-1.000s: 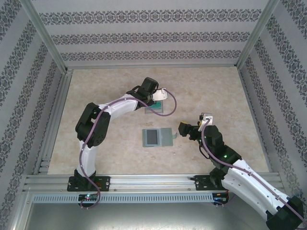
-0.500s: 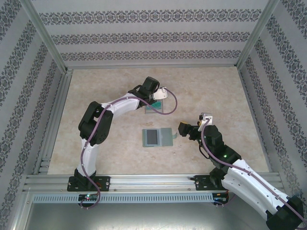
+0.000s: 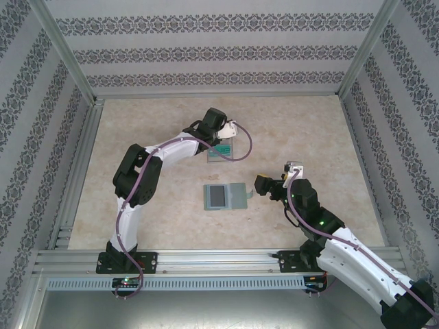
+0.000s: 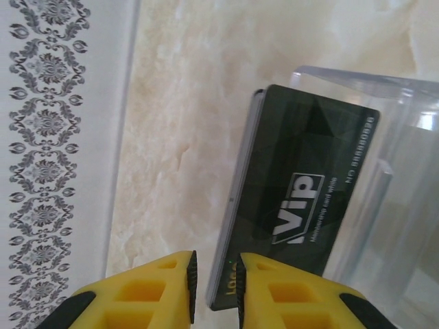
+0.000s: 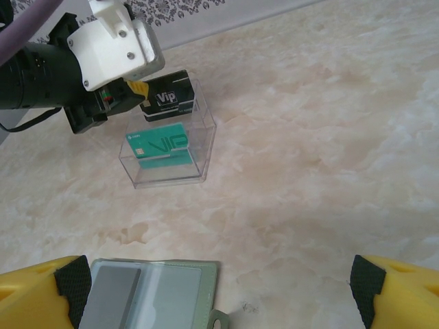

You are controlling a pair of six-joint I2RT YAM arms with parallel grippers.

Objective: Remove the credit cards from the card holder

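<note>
Marbled counter [image 3: 309, 137], patterned walls. Left fingers [image 4: 236, 288] nearly closed, not gripping, by edge of black card [image 4: 302, 205] in clear tray [image 5: 206, 137]; teal card [image 5: 159, 147] already flat inside. Left fingers best drawn back from black card, clear of tray wall. Right fingers [image 3: 264, 185] wide apart, empty, beside open wallet [image 3: 226, 197]; any cards left in it impossible to tell.

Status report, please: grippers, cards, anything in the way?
Left gripper slightly open and empty, at black card in clear tray. Right gripper open beside card holder. Teal card in tray. No obstruction seen.
</note>
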